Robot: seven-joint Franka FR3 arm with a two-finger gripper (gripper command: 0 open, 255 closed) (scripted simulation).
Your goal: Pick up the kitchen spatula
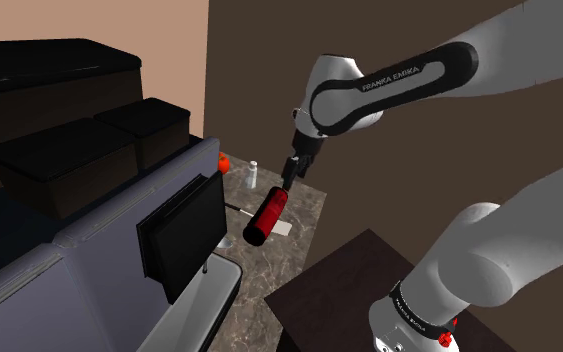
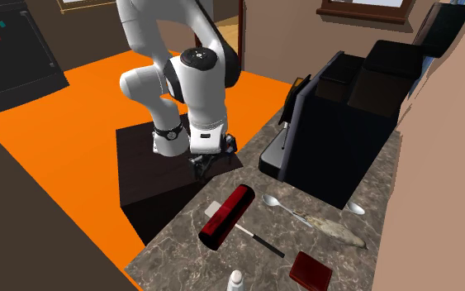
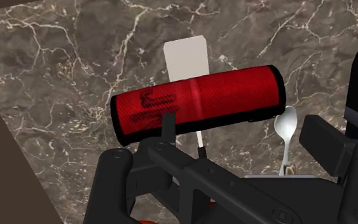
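The spatula (image 2: 214,207) lies flat on the dark marble counter (image 2: 371,178), a white blade with a thin handle ending in black. A red cylinder with black ends (image 2: 228,215) lies across its handle and hides the middle. In the wrist view the white spatula blade (image 3: 187,57) sticks out beyond the red cylinder (image 3: 196,105), and a short piece of handle shows on the near side. My black gripper (image 2: 210,161) hangs above the counter edge by the blade, open and holding nothing. The shoulder view has the gripper (image 1: 294,170) just above the cylinder (image 1: 266,215) and the spatula blade (image 1: 284,228).
A metal spoon (image 2: 284,207) lies beside the cylinder, close to a tall black appliance (image 2: 338,124). A small red box (image 2: 310,269) and a white bottle (image 2: 236,281) stand further along the counter. My dark stand (image 2: 152,165) abuts the counter on an orange floor.
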